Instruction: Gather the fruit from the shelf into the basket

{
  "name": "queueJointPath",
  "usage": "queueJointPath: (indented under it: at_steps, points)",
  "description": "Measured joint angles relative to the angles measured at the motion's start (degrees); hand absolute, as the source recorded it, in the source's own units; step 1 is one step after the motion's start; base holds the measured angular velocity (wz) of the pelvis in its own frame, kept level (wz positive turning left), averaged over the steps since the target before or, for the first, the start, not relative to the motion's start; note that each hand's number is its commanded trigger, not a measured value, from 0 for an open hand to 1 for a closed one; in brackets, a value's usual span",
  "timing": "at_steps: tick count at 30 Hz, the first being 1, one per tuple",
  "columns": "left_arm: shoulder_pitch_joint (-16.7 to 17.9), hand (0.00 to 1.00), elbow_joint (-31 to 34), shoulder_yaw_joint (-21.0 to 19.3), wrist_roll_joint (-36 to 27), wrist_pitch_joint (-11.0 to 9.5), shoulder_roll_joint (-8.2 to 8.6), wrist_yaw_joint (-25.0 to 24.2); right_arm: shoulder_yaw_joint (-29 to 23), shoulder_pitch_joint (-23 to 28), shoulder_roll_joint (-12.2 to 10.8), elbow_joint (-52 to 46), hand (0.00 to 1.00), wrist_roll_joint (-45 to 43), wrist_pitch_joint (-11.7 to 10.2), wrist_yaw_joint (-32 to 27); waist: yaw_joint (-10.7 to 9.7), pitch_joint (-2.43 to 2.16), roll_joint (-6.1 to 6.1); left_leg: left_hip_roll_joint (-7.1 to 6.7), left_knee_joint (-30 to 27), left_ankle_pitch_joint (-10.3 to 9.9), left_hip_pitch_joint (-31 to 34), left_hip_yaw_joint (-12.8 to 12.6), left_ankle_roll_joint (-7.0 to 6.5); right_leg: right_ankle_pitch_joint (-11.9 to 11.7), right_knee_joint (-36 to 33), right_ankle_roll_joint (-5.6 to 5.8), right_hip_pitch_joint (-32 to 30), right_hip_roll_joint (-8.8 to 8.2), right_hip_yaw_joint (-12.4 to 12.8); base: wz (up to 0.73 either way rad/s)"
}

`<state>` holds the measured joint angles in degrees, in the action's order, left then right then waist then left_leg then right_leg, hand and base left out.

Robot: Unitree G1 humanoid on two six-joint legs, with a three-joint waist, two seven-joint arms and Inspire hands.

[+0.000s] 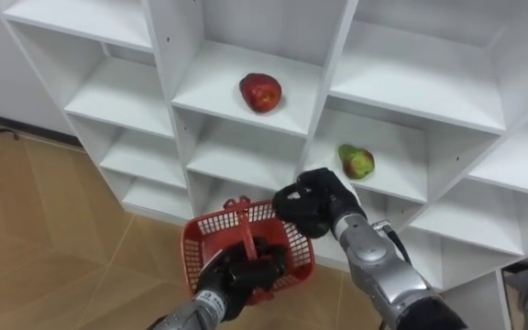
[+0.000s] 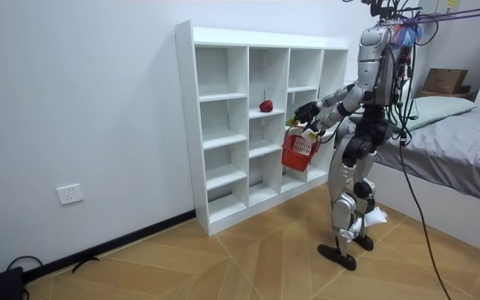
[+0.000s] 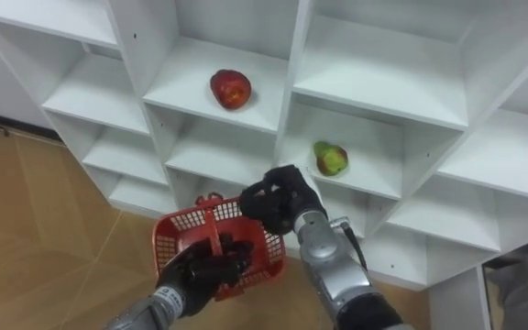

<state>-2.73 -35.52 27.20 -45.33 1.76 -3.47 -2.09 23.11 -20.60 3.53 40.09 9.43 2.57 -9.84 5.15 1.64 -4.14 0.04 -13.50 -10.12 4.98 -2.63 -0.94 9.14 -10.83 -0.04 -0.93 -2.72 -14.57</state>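
Observation:
A red apple [image 1: 260,93] lies on a shelf of the white closet [image 1: 342,55]. One compartment to the right and lower sits a green-red pear [image 1: 357,161]. My left hand [image 1: 241,273] is shut on the handle of a red mesh basket [image 1: 200,240], held in front of the lower shelves. My right hand [image 1: 310,202] hovers over the basket's right rim, below and left of the pear. Its fingers are curled round something small, of which a yellow-green bit shows. In the room view I stand facing the closet [image 2: 223,83], with the basket [image 2: 298,152] at waist height.
Most compartments of the closet hold nothing. Wooden floor [image 1: 53,238] stretches to my left. A bed [image 2: 465,158] with a cardboard box [image 2: 444,81] behind it stands at the room view's right, close behind me.

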Motion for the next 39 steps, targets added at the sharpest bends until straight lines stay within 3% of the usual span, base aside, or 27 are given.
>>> queueJointPath:
  at_steps: [10,24,26,27,28,29,39]
  points:
    - [0.15,1.0,-0.16,-0.05,0.04,0.0,0.07,-0.07,-1.88,-0.66,-2.79,-0.48,1.0,-0.8,-0.02,-0.65,0.06,0.4,0.61,0.0,0.14,0.0,-0.51,0.03,0.0,0.0,0.02,0.0,0.5,0.02,0.09,0.0]
    - [0.15,1.0,-0.15,0.73,3.43,0.84,0.73,-0.81,-1.77,-0.67,-4.45,-0.49,1.0,2.46,-0.04,-1.29,0.06,0.34,0.69,0.0,0.2,0.0,-0.75,0.06,0.0,0.0,0.07,0.0,0.75,0.08,0.12,0.0]
    - [0.14,1.0,-0.15,1.11,3.44,0.83,0.96,-0.81,-1.77,-0.67,-4.79,-0.49,0.66,2.58,-0.04,-1.38,0.07,0.31,0.71,0.02,0.2,0.0,-0.68,0.05,0.0,0.0,0.07,0.0,0.67,0.1,0.1,0.0]
    - [0.15,1.0,-0.16,1.28,3.44,0.87,1.06,-0.81,-1.76,-0.67,-5.0,-0.49,0.29,2.58,-0.04,-1.4,0.06,0.31,0.71,0.04,0.2,0.0,-0.67,0.05,0.0,0.0,0.07,0.0,0.65,0.12,0.1,0.0]
    - [0.15,1.0,-0.15,1.28,3.44,0.9,1.18,-0.81,-1.76,-0.67,-5.1,-0.49,0.05,2.58,-0.04,-1.4,0.06,0.31,0.71,0.04,0.2,0.0,-0.67,0.05,0.0,0.0,0.07,0.0,0.65,0.12,0.1,0.0]
    - [0.14,1.0,-0.15,1.28,3.39,0.9,1.34,-0.81,-1.68,-0.67,-5.28,-0.48,0.0,2.69,-0.04,-1.42,0.06,0.28,0.7,0.05,0.19,0.0,-0.68,0.05,0.01,0.0,0.06,0.0,0.65,0.13,0.08,0.0]
    - [0.13,1.0,-0.18,2.23,3.35,1.52,1.54,-0.93,0.4,-0.67,-5.3,-0.48,0.0,3.99,-0.04,-1.3,0.12,-0.04,0.93,0.04,-0.13,0.01,-0.65,0.07,0.01,-0.02,-0.02,-0.04,0.82,0.09,-0.02,0.0]
